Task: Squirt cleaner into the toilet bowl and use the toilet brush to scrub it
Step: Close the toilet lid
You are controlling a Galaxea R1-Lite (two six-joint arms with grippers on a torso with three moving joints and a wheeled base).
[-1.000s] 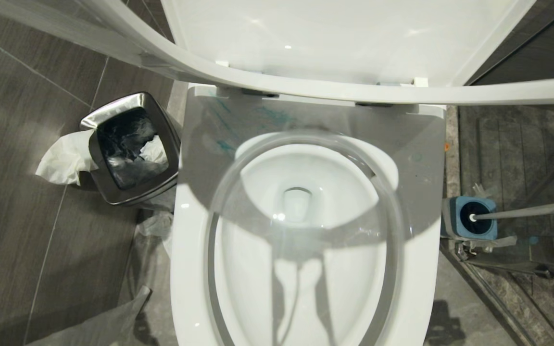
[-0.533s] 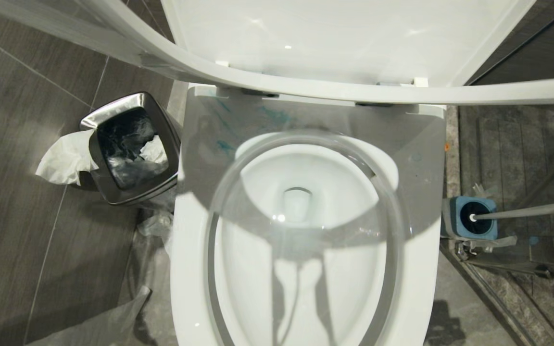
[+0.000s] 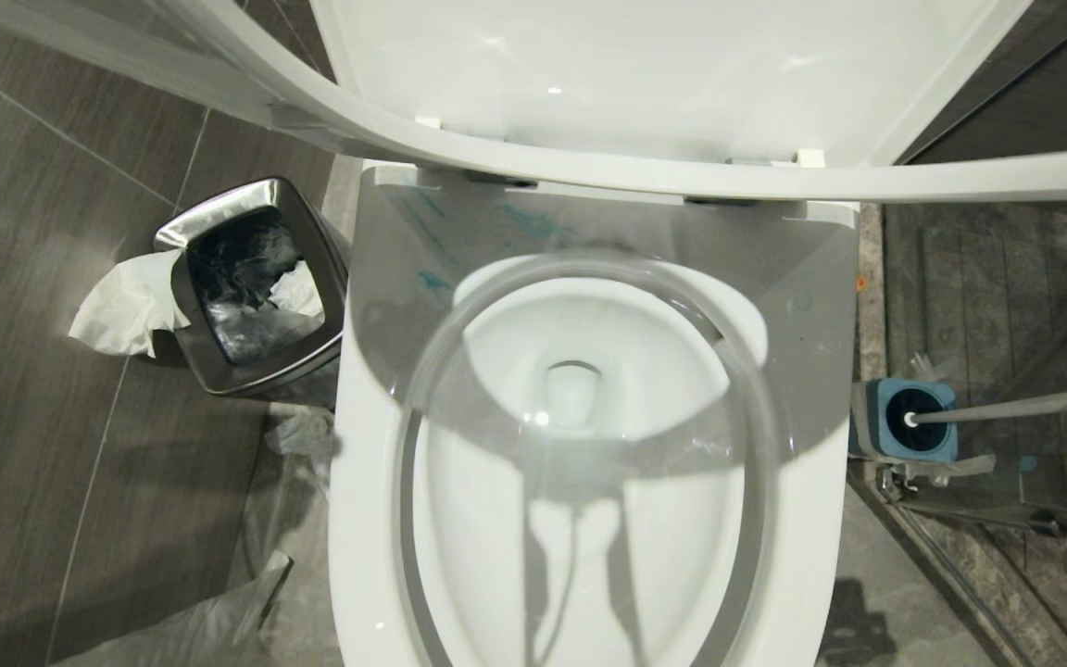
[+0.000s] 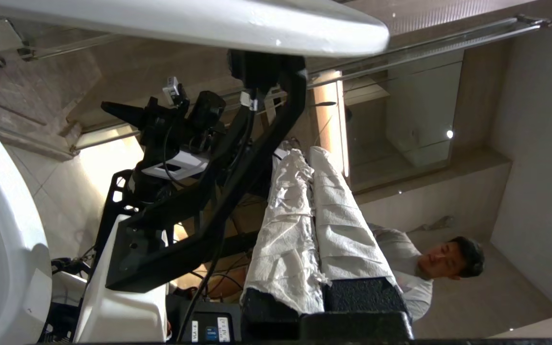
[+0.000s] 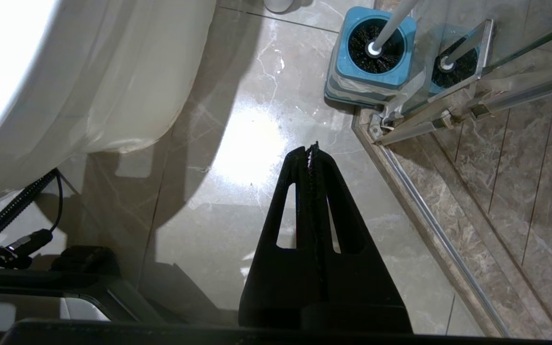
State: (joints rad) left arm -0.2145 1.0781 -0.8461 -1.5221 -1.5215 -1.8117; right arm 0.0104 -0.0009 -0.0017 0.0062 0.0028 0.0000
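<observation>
Both our claws are closed on nothing: the left gripper (image 4: 304, 158), fingers paper-wrapped, points about level at our own frame; the right gripper (image 5: 312, 151) hangs above the floor near the brush (image 5: 391, 26) in its holder (image 5: 369, 62). We see no cleaner, and blue streaks mark the rim behind the bowl (image 3: 580, 445), so scrubbing seems next: we must open the right gripper and take the brush handle.

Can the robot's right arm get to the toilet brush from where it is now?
Probably yes. The right gripper hangs shut over bare floor, and nothing lies between it and the toilet brush, whose handle sticks up out of its blue holder beside the glass door's metal frame.
</observation>
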